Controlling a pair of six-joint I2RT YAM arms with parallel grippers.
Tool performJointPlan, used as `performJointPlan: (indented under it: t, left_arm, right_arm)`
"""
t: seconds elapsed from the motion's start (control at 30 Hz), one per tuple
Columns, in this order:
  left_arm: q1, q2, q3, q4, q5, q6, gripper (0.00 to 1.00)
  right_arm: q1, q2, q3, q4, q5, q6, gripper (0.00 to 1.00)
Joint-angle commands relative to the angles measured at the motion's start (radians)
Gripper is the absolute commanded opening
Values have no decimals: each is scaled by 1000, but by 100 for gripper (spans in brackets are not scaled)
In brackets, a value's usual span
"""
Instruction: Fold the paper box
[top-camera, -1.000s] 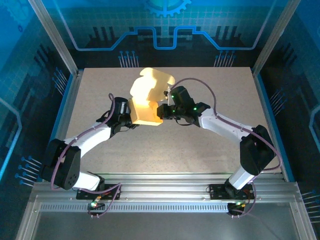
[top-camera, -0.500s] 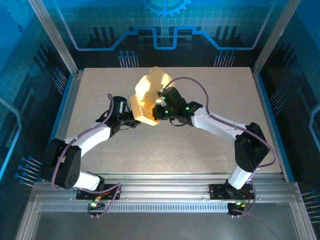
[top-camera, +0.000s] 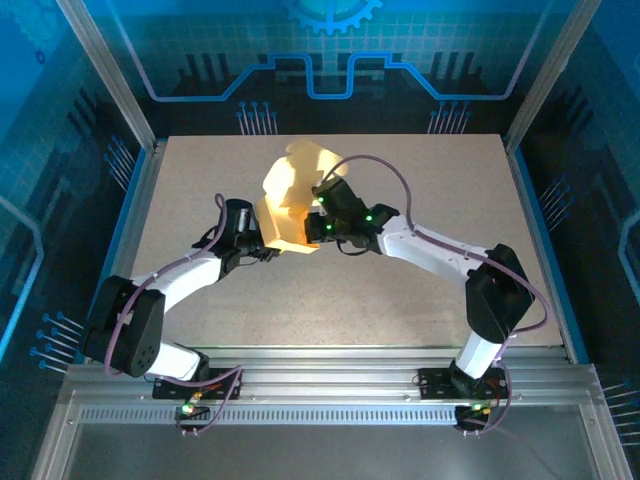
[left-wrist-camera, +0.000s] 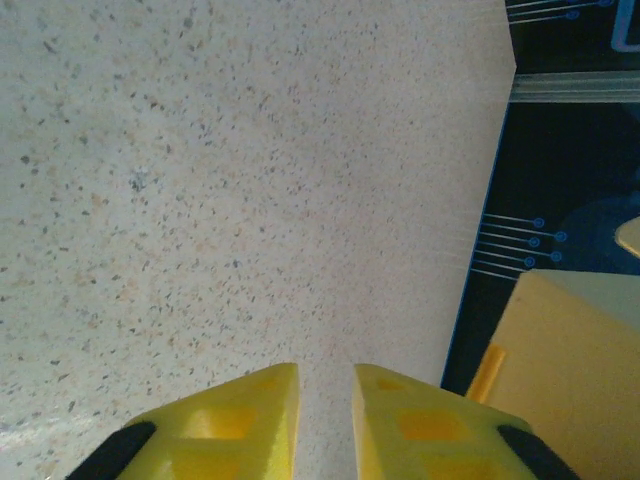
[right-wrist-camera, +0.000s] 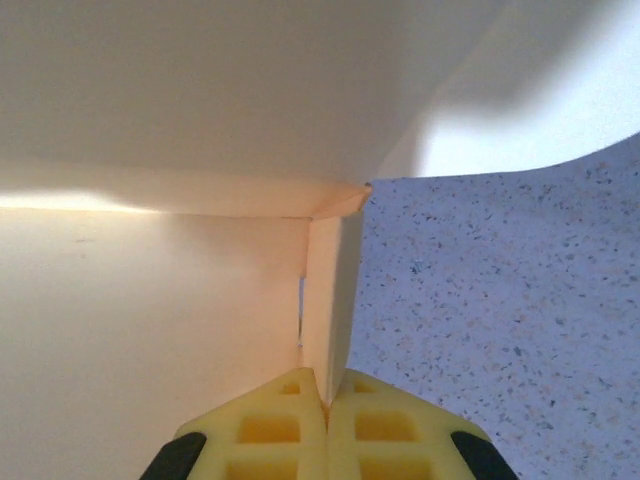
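**Mid-fold: one panel pinched, the other pincer free beside the box**

The paper box stands partly formed at the middle of the table, a little nearer the far edge than the near one, with its tall flaps raised. The right gripper is clenched on a narrow upright panel at an inner corner of the box. In the right wrist view the card runs straight into the closed fingers. The left gripper sits just beside the box's left wall. Its fingers are parted by a narrow gap with bare table between them, so it grasps nothing. Whether the box's lower edge rests on the table cannot be told.

The step in hand is judged to be raising and squaring the side walls. The next move probably calls for the left gripper to take or press the near wall while the right holds its corner steady, since thin card buckles if pushed unsupported.
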Motion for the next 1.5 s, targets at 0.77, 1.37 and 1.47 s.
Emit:
performJointPlan:
  t: [0.77,1.37,1.47]
  left_arm:
    - [-65,24,-75,276,154,-151,17]
    - [60,57,-231,159,58,22,30]
    - [59,39,-205,100,39,61,29]
  right_arm:
    - [-3,32,1,3,57,35,0]
    - [-129,42,-176,-260,431,-23,0]
    - [-122,99,-183,-269,473,12,0]
